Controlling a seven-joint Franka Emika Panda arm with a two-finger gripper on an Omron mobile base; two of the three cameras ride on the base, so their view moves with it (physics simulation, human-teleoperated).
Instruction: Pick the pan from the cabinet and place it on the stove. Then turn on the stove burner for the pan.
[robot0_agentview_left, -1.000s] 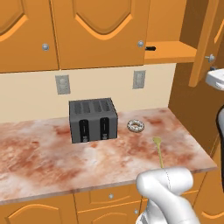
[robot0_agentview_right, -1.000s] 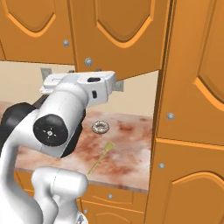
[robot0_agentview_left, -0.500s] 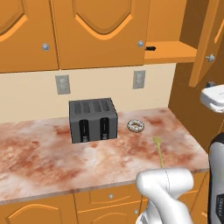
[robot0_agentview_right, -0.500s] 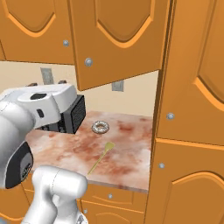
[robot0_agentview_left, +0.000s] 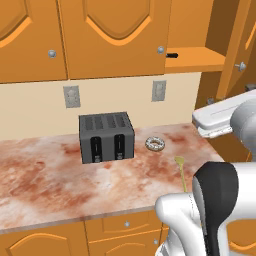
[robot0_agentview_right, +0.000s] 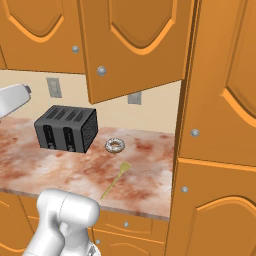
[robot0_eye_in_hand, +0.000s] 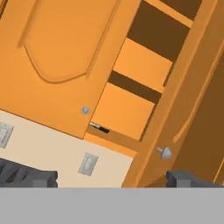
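Note:
The pan shows as the black end of its handle (robot0_agentview_left: 172, 55), poking past the edge of a closed door on the bottom shelf of the cabinet (robot0_agentview_left: 196, 58); the rest of it is hidden. The same handle end (robot0_eye_in_hand: 99, 127) appears in the hand view, on the lowest shelf beside that closed door. My gripper (robot0_eye_in_hand: 114, 180) is open with nothing between its fingertips (robot0_eye_in_hand: 186, 178). It is aimed at the open cabinet (robot0_eye_in_hand: 131, 109) from in front, about level with its bottom shelf. The stove is out of view.
A dark grey toaster (robot0_agentview_left: 106, 136) stands on the reddish marbled counter (robot0_agentview_left: 50, 180), with a small ring-shaped pastry (robot0_agentview_left: 155, 144) and a yellow-green utensil (robot0_agentview_left: 180, 171) to its right. The cabinet's open door (robot0_agentview_right: 135, 45) hangs over the counter. Tall cupboard doors (robot0_agentview_right: 220, 125) close off the right side.
My arm has swung back and lowered: it has left the middle of the right base view and come further into the left base view. The jaws have spread a little wider.

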